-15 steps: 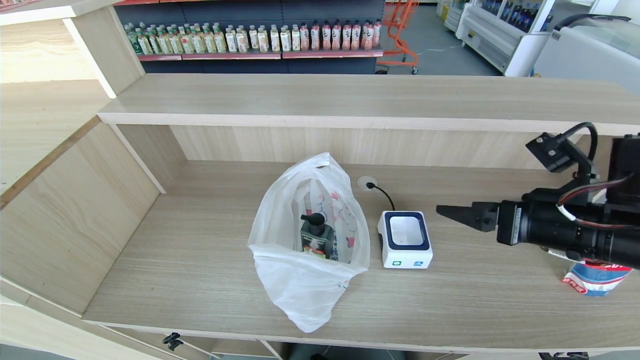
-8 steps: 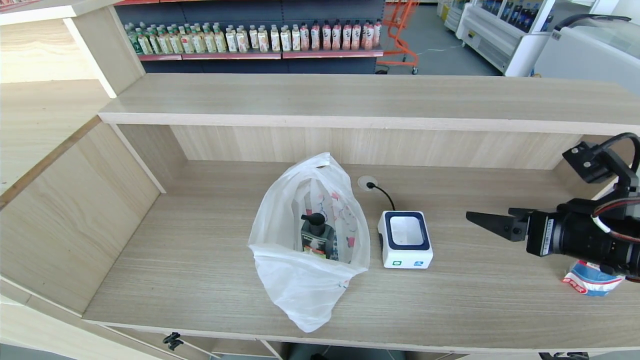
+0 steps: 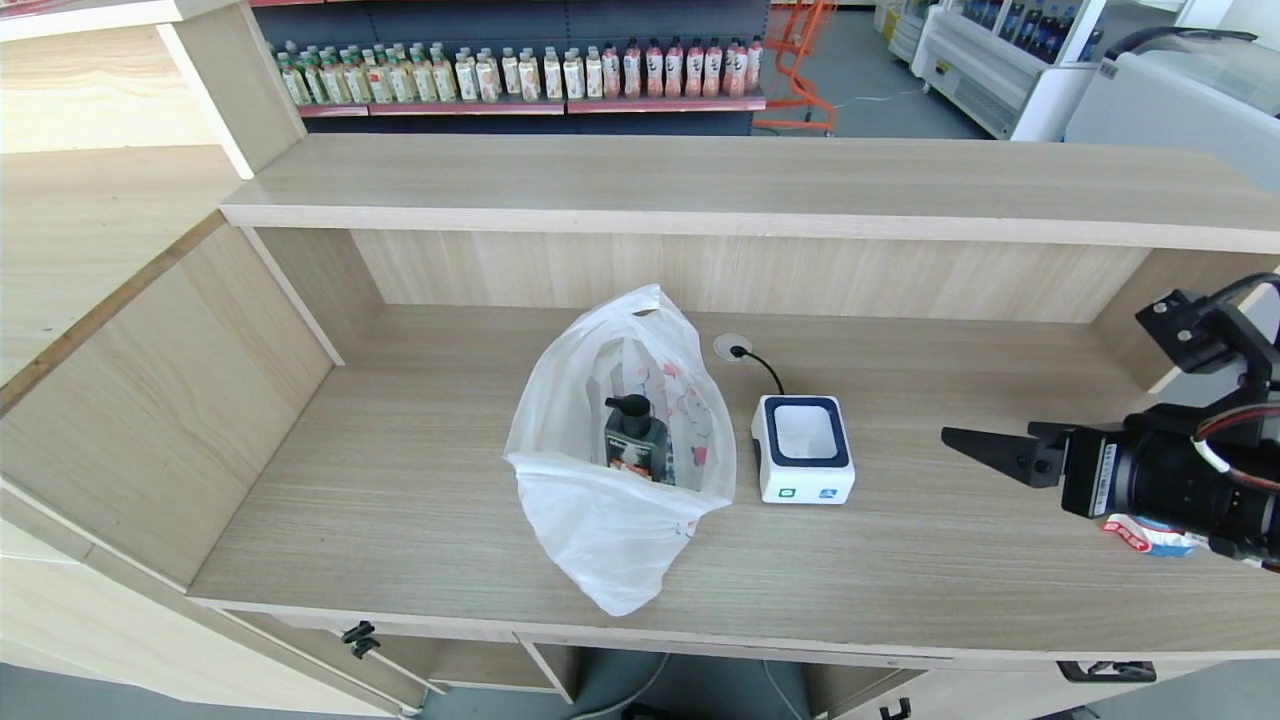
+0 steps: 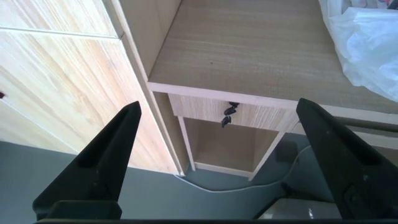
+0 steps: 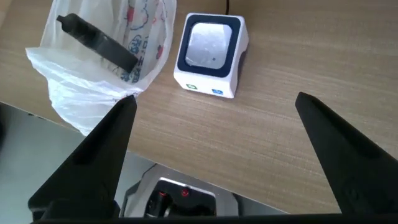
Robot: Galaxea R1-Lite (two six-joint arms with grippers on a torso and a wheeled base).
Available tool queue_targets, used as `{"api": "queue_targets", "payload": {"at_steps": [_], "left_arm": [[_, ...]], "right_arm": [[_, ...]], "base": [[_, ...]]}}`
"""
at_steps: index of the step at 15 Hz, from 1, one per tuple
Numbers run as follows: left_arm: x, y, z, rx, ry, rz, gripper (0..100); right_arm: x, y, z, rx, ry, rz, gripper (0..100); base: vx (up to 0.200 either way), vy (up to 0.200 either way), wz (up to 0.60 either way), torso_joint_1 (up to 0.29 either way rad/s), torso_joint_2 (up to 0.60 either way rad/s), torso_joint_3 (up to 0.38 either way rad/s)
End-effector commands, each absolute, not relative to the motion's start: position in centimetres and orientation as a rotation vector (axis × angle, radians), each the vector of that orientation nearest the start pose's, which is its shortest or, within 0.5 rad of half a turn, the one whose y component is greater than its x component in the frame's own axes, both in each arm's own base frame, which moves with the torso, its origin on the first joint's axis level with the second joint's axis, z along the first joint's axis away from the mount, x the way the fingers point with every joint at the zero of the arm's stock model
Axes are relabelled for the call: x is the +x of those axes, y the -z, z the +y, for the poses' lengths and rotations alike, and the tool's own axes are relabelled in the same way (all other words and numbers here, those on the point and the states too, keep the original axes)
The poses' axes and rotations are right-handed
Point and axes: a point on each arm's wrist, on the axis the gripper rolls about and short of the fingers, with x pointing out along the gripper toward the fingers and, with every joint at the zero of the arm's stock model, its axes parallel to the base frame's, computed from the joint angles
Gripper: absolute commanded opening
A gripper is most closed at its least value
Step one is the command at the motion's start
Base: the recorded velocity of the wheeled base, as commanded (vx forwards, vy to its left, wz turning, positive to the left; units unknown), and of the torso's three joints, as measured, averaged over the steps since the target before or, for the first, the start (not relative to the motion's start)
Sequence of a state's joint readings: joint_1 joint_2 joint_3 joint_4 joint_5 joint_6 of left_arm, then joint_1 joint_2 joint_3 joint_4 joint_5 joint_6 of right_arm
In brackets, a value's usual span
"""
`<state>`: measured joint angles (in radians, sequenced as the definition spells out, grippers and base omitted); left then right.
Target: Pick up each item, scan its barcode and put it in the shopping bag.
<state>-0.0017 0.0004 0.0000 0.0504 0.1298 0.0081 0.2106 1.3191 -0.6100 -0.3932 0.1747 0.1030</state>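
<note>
Hovering at the right end of the counter [image 3: 400, 500], the right hand [image 3: 965, 445] points left toward the scanner [image 3: 803, 462], well apart from it. In the right wrist view its fingers stand spread with nothing between them.

- Item still to do: a blue, white and red packet [image 3: 1150, 537], lying on the counter at the right, under the right arm. It sits to the right of the fingertips, back toward the wrist and lower. Mostly covered, so its long axis cannot be told.
- Shopping bag [image 3: 620, 480] stands mid-counter, mouth open, just left of the scanner. A dark pump bottle [image 3: 635, 445] is upright inside.
- Left hand [image 4: 219, 104]: fingers spread, empty, out past the near left corner of the counter, above a drawer pull [image 4: 230, 114]. Well apart from the packet.
- Judgement: the right arm is the nearer by far. To reach the packet the hand must draw back right and tip down.

Against the earlier frames: the head camera has shifted, so the whole scene sits a little differently. Measured against the scanner, the right hand has pulled away to the right, and the arm now covers more of the packet. Bag, bottle and scanner keep their places.
</note>
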Motion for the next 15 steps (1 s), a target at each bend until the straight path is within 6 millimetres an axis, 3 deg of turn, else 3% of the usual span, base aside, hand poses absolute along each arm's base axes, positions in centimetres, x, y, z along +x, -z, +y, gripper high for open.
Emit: {"api": "queue_targets", "payload": {"at_steps": [1, 4, 8, 15], "left_arm": [[-2.3, -7.0, 0.3, 0.011, -0.129, 0.053, 100], [-2.3, -7.0, 0.3, 0.008, -0.129, 0.052, 100], [-2.3, -7.0, 0.3, 0.007, -0.129, 0.052, 100], [-2.3, -7.0, 0.3, -0.003, -0.129, 0.050, 100]], "right_arm": [[20.2, -21.2, 4.1, 0.129, -0.330, 0.303, 100], [19.9, -22.9, 3.8, 0.368, -0.196, 0.257, 100], [18.1, -23.1, 3.3, 0.512, -0.152, 0.304, 100], [17.8, -22.9, 2.6, 0.586, -0.089, 0.326, 100]], "base": [[0.000, -0.200, 0.00, 0.002, 0.01, 0.002], [0.000, -0.200, 0.00, 0.002, 0.00, 0.002], [0.000, -0.200, 0.00, 0.004, 0.00, 0.002], [0.000, -0.200, 0.00, 0.001, 0.00, 0.002]]}}
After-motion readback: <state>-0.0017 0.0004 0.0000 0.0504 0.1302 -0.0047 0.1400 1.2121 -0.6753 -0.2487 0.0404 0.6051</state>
